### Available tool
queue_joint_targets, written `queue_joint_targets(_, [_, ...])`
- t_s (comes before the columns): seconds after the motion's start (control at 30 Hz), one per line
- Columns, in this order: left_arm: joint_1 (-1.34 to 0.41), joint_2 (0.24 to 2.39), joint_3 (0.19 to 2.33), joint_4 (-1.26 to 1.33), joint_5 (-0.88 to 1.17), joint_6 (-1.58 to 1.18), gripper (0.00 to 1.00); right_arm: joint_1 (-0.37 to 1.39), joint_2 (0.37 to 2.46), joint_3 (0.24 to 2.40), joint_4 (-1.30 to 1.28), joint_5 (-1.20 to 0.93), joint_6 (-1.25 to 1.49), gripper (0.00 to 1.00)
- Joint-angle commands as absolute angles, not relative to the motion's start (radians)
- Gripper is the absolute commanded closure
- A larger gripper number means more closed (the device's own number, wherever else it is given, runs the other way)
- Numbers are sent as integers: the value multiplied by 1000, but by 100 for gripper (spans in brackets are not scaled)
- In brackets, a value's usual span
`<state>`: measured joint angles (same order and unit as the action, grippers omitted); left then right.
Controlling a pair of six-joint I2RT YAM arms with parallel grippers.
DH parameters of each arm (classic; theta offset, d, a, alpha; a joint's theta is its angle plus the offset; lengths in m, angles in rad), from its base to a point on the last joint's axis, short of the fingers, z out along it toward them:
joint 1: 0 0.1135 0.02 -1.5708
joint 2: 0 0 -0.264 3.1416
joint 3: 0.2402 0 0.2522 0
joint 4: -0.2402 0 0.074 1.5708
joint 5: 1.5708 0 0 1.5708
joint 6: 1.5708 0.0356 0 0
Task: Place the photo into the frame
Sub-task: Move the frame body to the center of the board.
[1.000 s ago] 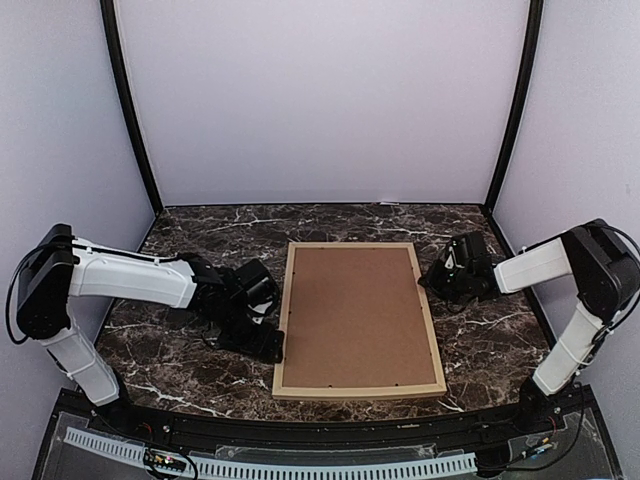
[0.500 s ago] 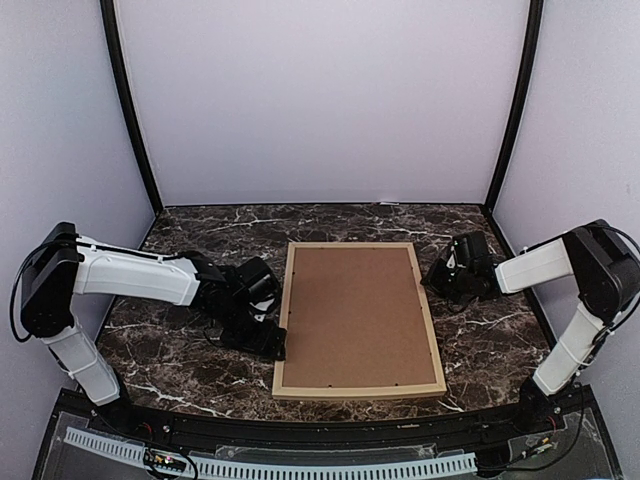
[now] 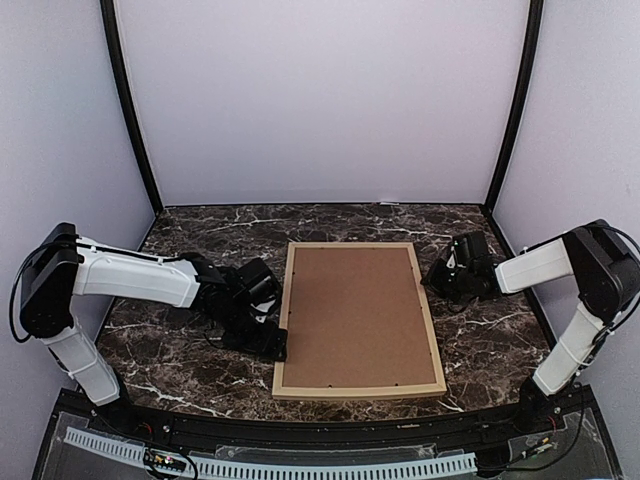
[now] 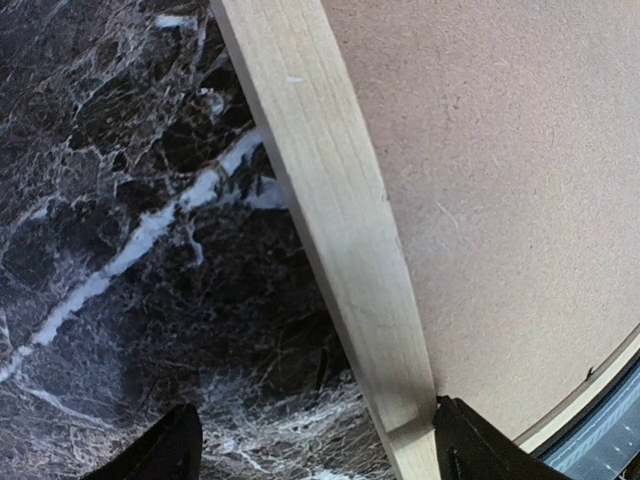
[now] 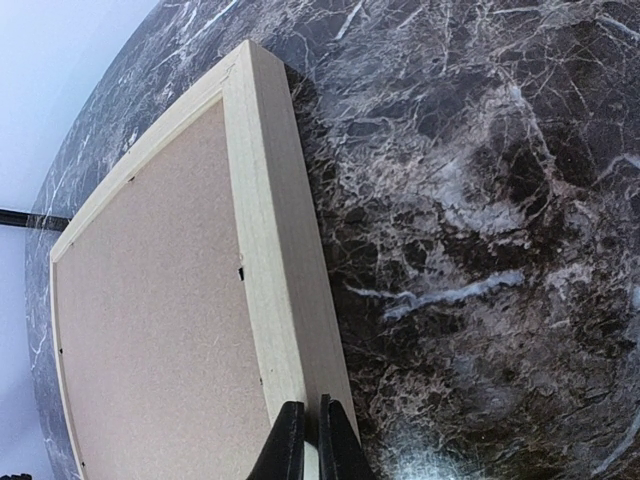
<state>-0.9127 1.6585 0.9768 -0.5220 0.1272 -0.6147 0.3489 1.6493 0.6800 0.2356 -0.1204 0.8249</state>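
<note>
Nearest the arm bases, the dark marble worktop carries the frame, which lies flat in the middle with its long sides running away from the bases. It is turned back side up. A brown backing board fills it from rail to rail, so nothing under the board can be seen.

The left tool is low beside the frame's left rail, close to the near-left corner. Its jaws are spread wide and hold nothing. In the wrist view, one of its fingers is over the marble and the other over the backing board, with the pale wooden rail running between them. Whether either finger touches the wood cannot be told.

Farther back, on the other side, the right tool is at the frame's right rail, toward the far-right corner. Its two fingers are clenched tight together with nothing between them. Their tips are right at the rail's outer edge, and contact with it is not clear.

Behind the worktop are plain pale walls.
</note>
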Motion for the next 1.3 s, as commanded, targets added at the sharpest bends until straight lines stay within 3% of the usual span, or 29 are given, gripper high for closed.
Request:
queue_joint_targets(0.0, [-927, 1672, 945, -512, 147, -624, 17, 353, 1672, 649, 140, -119, 826, 94])
queue_joint_targets(0.9, [-919, 1663, 994, -480, 131, -581, 17, 365, 1674, 655, 137, -118, 825, 94])
queue_joint_targets(1.27, [-777, 1646, 1074, -399, 166, -496, 19, 368, 1690, 690, 117, -144, 798, 91])
